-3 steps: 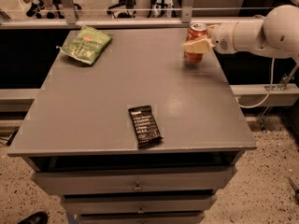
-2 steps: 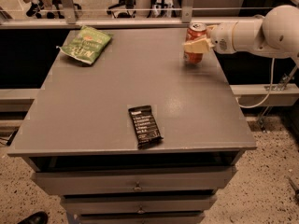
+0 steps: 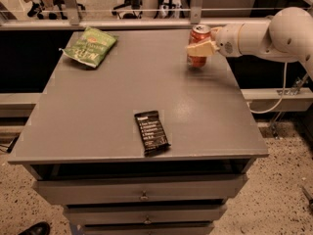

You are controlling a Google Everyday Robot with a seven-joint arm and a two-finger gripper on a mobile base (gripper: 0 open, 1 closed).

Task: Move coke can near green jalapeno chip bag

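The coke can (image 3: 197,60), red-orange with a silver top, stands upright at the far right of the grey table (image 3: 112,106). My gripper (image 3: 197,46) reaches in from the right and holds the can around its middle. One cream finger (image 3: 201,49) lies across the can's front and the other is hidden behind it. The green jalapeno chip bag (image 3: 91,46) lies flat at the table's far left corner, well apart from the can.
A flat black snack bar wrapper (image 3: 151,132) lies near the table's front edge, right of centre. My white arm (image 3: 264,33) comes in over the table's right edge. Drawers (image 3: 142,192) sit below the tabletop. A rail and chair legs stand behind the table.
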